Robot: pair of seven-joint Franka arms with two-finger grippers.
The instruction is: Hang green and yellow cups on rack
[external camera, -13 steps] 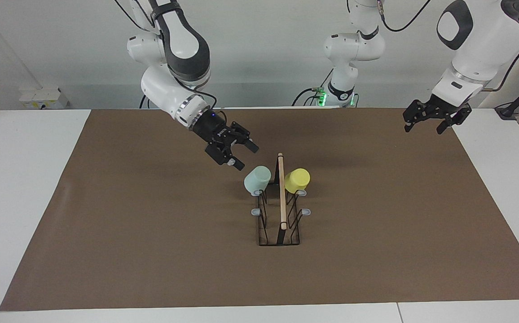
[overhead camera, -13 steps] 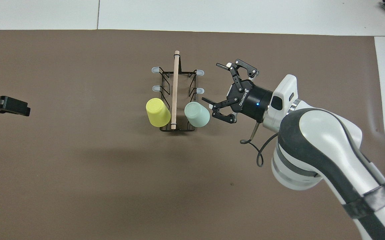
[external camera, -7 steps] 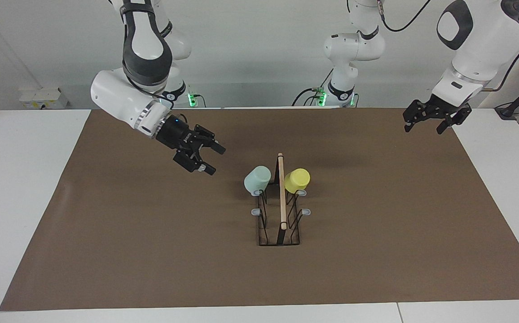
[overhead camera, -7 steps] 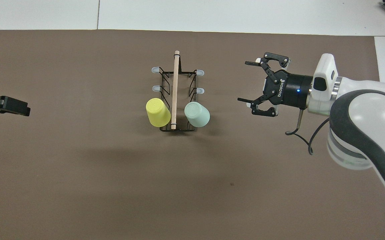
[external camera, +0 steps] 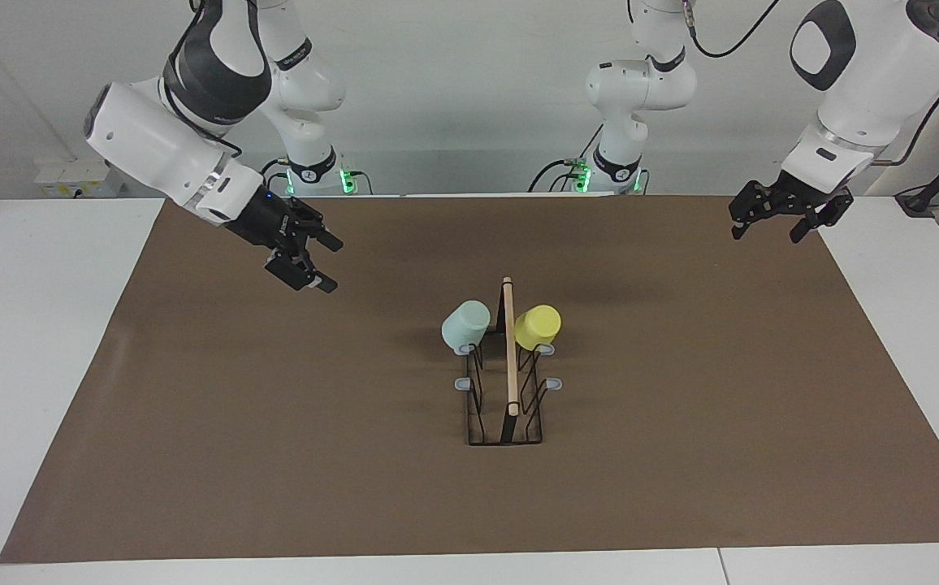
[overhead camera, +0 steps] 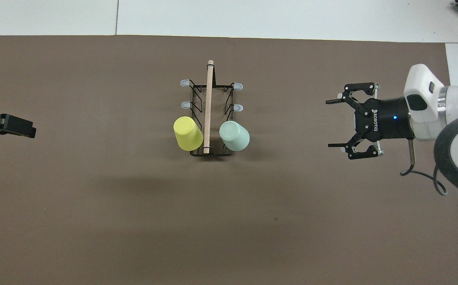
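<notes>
- I see the rack [external camera: 507,382] mid-mat, the only obstacle, cups capping its 12 o'clock prongs.
- Right gripper [external camera: 317,262], fingers spread, hangs over bare mat at 10 o'clock.

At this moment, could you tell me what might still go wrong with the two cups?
Both cups sit tilted on the rack's prongs nearest the robots, so a knock could slide them off. The green cup faces the open right pincer, which is up over the mat. The yellow cup leans outward too.
</notes>
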